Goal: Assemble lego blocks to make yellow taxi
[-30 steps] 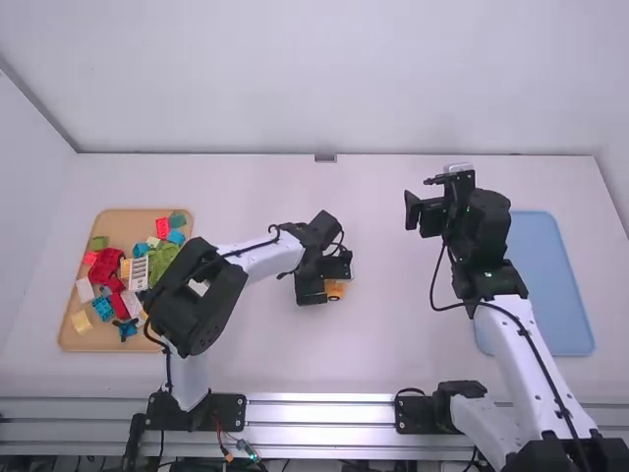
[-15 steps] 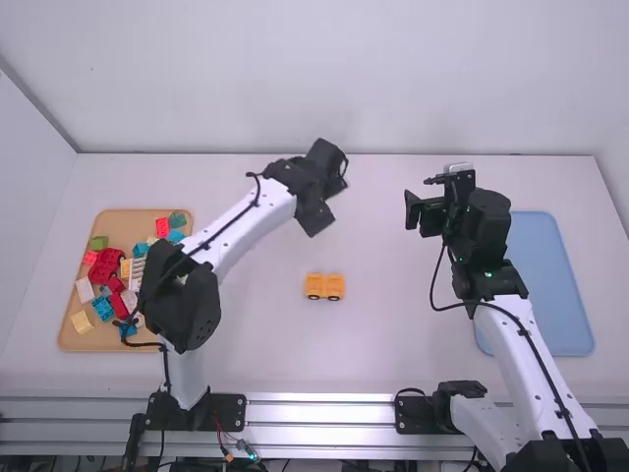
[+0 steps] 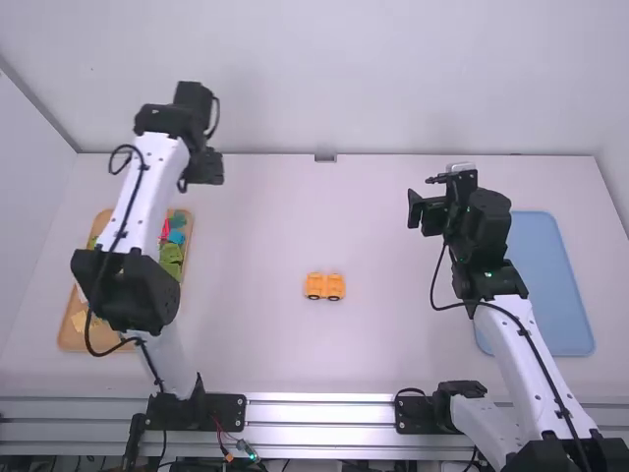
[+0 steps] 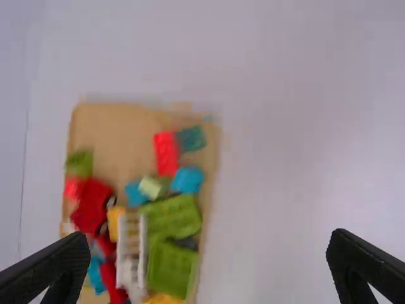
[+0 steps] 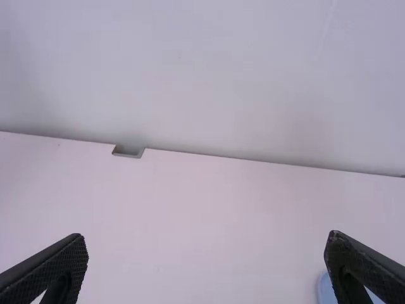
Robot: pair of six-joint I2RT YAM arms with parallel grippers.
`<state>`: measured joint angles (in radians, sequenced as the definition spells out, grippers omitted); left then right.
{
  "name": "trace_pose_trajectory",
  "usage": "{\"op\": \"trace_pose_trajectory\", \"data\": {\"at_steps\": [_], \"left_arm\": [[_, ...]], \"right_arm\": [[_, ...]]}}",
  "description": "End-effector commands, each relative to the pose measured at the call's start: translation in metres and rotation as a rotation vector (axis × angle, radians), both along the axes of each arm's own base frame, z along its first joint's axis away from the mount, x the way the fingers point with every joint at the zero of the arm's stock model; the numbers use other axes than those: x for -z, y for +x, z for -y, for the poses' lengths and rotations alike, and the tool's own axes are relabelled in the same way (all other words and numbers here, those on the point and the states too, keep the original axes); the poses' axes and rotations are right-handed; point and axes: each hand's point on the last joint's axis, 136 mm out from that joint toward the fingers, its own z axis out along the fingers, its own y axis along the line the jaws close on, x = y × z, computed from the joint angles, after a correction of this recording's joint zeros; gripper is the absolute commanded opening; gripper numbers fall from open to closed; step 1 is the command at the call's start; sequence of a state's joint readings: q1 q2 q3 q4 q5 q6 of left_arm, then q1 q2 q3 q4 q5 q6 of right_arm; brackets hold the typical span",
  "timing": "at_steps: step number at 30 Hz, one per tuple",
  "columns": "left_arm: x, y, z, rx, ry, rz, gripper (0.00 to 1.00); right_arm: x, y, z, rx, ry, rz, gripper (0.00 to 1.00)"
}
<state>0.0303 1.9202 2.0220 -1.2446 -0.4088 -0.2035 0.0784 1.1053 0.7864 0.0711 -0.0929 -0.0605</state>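
1. Blocks (image 4: 174,216) of several colours, heaped in a tan tray (image 4: 120,126), left.
2. Blue tray (image 3: 555,295), right.
3. Orange-yellow taxi (image 3: 315,286), wheels showing, on the middle of the desk (image 3: 393,344), between the trays.
4. Right hand (image 3: 421,211), released, fingers wide apart, left of the blue tray.
5. Left hand (image 3: 204,167), also released, raised near the tan tray's far end.

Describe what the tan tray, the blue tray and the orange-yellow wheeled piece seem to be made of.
Tan tray: probably wood or wood-look board, matte, with a warm brown surface.
Blue tray: likely plastic, smooth, one even colour with rounded corners.
Wheeled piece: likely hard moulded plastic, evenly coloured; its gloss is hard to judge.
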Motion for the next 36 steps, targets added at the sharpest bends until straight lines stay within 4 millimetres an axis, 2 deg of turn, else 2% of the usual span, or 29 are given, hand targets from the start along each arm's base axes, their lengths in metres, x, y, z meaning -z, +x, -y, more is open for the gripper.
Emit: {"op": "trace_pose_trajectory", "data": {"at_steps": [1, 8, 11, 15, 18, 21, 23, 27, 30, 34, 36], "left_arm": [[-0.010, -0.020, -0.038, -0.197, -0.021, 0.053, 0.99], [0.016, -0.052, -0.099, -0.331, -0.187, 0.012, 0.99], [0.027, -0.077, -0.125, -0.422, -0.231, 0.000, 0.99], [0.040, -0.103, -0.144, -0.490, -0.268, 0.030, 0.99], [0.044, -0.116, -0.146, -0.496, -0.309, 0.096, 0.99], [0.046, -0.125, -0.141, -0.416, -0.373, 0.186, 0.99], [0.052, -0.143, -0.154, -0.464, -0.345, 0.222, 0.99], [0.070, -0.180, -0.178, -0.554, -0.272, 0.172, 0.99], [0.096, -0.210, -0.191, -0.546, -0.271, 0.086, 0.99], [0.122, -0.234, -0.212, -0.622, -0.279, 0.062, 0.99], [0.132, -0.247, -0.216, -0.616, -0.288, 0.031, 0.99]], "right_arm": [[-0.013, 0.005, 0.002, 0.013, -0.001, 0.026, 0.98], [-0.012, 0.004, 0.001, 0.010, -0.002, 0.021, 0.99], [-0.012, 0.004, 0.003, 0.014, -0.001, 0.022, 0.99], [-0.013, 0.006, 0.011, 0.035, -0.001, 0.024, 0.99], [-0.012, 0.006, 0.015, 0.046, -0.001, 0.024, 0.99], [-0.012, 0.006, 0.018, 0.056, 0.002, 0.020, 0.98], [-0.010, 0.006, 0.022, 0.064, 0.002, 0.015, 0.99], [-0.008, 0.005, 0.022, 0.066, 0.001, 0.006, 0.98], [-0.007, 0.004, 0.022, 0.065, 0.000, 0.000, 0.99], [-0.006, 0.004, 0.022, 0.064, 0.000, -0.002, 0.99], [-0.007, 0.005, 0.022, 0.065, 0.001, 0.001, 0.99]]}}
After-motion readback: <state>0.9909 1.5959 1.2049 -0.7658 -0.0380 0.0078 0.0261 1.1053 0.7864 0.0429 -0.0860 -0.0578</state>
